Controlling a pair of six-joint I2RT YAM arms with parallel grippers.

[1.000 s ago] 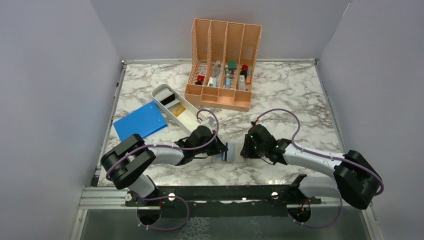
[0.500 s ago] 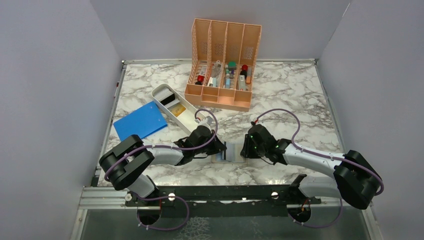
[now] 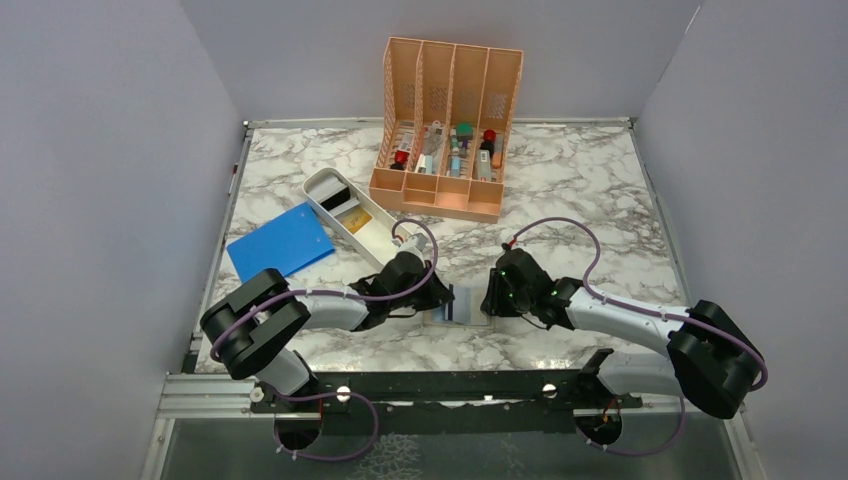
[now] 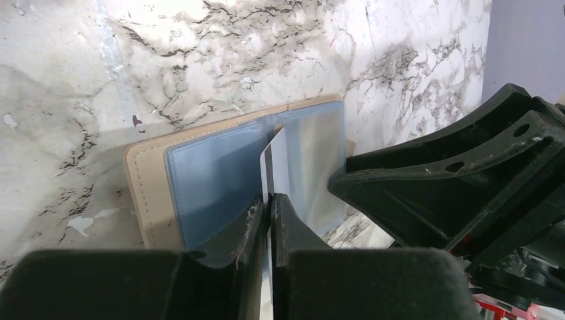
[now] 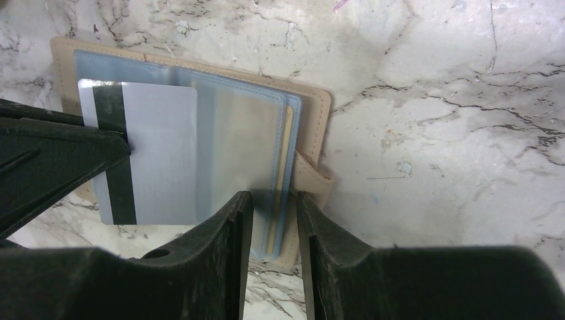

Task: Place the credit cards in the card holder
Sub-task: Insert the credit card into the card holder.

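Slight left gripper point(image 4: 270, 197) shift; card point(image 5: 160, 160) over card holder point(image 4: 142, 193)

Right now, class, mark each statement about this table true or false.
1. The left fingers pinch a card with a black stripe. True.
2. The card holder is folded shut. False: it lies open, clear sleeves showing.
3. A gold-yellow card lies in the white tray. True.
4. The orange rack stands nearer the arm bases than the card holder. False: it stands at the far side.
5. The blue sheet lies on the right arm's side. False: the left arm's side.
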